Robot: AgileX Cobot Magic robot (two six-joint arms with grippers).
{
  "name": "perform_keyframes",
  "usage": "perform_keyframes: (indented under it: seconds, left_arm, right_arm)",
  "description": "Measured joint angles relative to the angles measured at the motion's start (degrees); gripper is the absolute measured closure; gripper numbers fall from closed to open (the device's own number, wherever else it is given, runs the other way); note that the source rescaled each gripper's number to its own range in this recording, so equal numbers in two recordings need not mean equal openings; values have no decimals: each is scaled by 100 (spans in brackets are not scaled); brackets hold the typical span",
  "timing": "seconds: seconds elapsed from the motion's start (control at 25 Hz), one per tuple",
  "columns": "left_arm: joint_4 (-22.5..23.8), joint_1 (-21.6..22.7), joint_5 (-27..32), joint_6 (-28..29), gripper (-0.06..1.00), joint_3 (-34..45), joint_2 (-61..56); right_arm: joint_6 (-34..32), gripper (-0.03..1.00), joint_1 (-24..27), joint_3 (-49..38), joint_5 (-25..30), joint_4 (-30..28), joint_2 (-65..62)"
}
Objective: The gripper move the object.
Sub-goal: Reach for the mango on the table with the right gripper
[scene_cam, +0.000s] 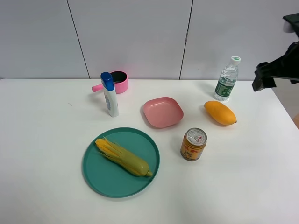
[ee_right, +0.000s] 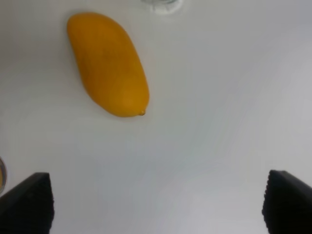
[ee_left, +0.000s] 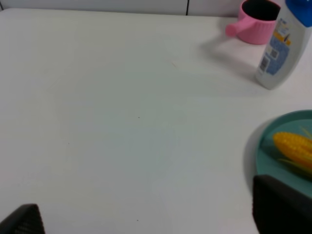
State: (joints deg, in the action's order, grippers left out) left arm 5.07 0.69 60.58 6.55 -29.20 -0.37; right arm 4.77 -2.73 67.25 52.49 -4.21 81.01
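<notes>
On the table (ee_right: 204, 126), mango (ee_right: 108, 63) well apart from wide-spread right gripper (ee_right: 157, 202)

Near the mango (ee_right: 108, 63), the water bottle (ee_right: 162, 4) is being cropped to its base. The can (ee_right: 1, 175), also near the mango, is showing a mere sliver. The right gripper (ee_right: 158, 202) is showing only the tips of its jaws.

A robot test lab, I'd say: bare white tabletop (scene_cam: 46, 140), plain grey wall panels (scene_cam: 131, 37) behind it, right pincer (ee_right: 158, 207) above it.
</notes>
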Motion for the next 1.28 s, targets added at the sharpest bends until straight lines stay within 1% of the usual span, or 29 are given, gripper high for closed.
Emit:
perform_keyframes:
  seconds: [0.12, 0.2, 0.32, 0.4, 0.44, 0.48, 0.52, 0.56, 0.64, 0.68, 0.76, 0.88, 1.12, 1.28]
  left_arm:
    - [0, 0, 0, 0, -6, 0, 0]
    - [0, 0, 0, 0, -6, 0, 0]
    - [0, 0, 0, 0, -6, 0, 0]
    - [0, 0, 0, 0, -6, 0, 0]
    - [0, 0, 0, 0, -6, 0, 0]
    - [0, 0, 0, 0, -6, 0, 0]
    - [0, 0, 0, 0, -6, 0, 0]
    - [0, 0, 0, 0, -6, 0, 0]
    - [0, 0, 0, 0, -6, 0, 0]
    - [0, 0, 0, 0, -6, 0, 0]
    - [0, 0, 0, 0, -6, 0, 0]
    - [0, 0, 0, 0, -6, 0, 0]
    - [0, 0, 0, 0, -6, 0, 0]
    - [0, 0, 0, 0, -6, 0, 0]
  right_arm:
    - [42, 36, 0, 8, -46, 124, 314]
    - [62, 36, 0, 8, -228, 129, 413]
    - [76, 36, 0, 21, -645, 171, 426]
    - [147, 36, 0, 34, -759, 275, 421]
    - [220, 34, 0, 34, -768, 358, 428]
    - [332, 31, 0, 34, -735, 461, 436]
    - [465, 24, 0, 34, -696, 597, 461]
    - [576, 15, 0, 34, -668, 712, 491]
    - [706, 4, 0, 34, -596, 903, 572]
    - [706, 4, 0, 34, -596, 903, 572]
    - [724, -1, 0, 34, -570, 945, 677]
    - [747, -3, 0, 34, -631, 889, 865]
    - [765, -3, 0, 34, -1206, 800, 1396]
    - [808, -3, 0, 34, -1511, 610, 1802]
